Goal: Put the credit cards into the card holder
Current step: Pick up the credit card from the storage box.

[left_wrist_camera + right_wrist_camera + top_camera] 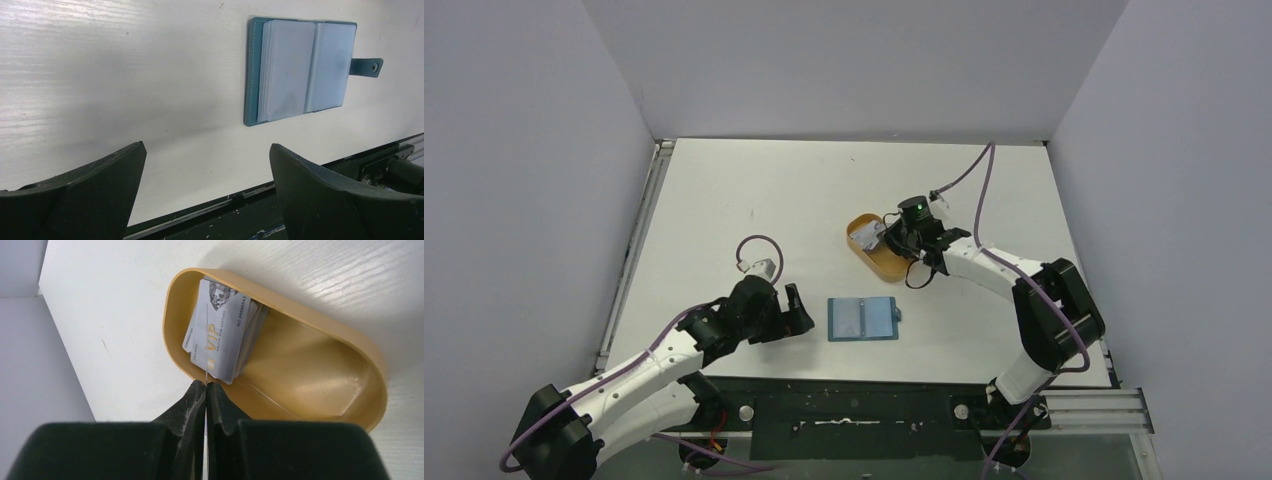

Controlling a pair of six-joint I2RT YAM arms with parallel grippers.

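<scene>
We see 1 open wallet (300, 70), 1 tray (310, 375) of cards (227, 332), count unclear. Right gripper (205, 385) pinches 1 card (206, 360); left gripper (207, 147) released.

Overhead, left-wrist closeup: shared card holder (864, 318)

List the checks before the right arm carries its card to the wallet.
1. Right end effector shut on card: ok.
2. Card lifted out of the tray: cannot tell.
3. Other cards leaning inside tray: ok.
4. Wallet open and flat: ok.
5. Left end effector open, off the wallet: ok.
6. Wallet has a free slot: cannot tell.
</scene>
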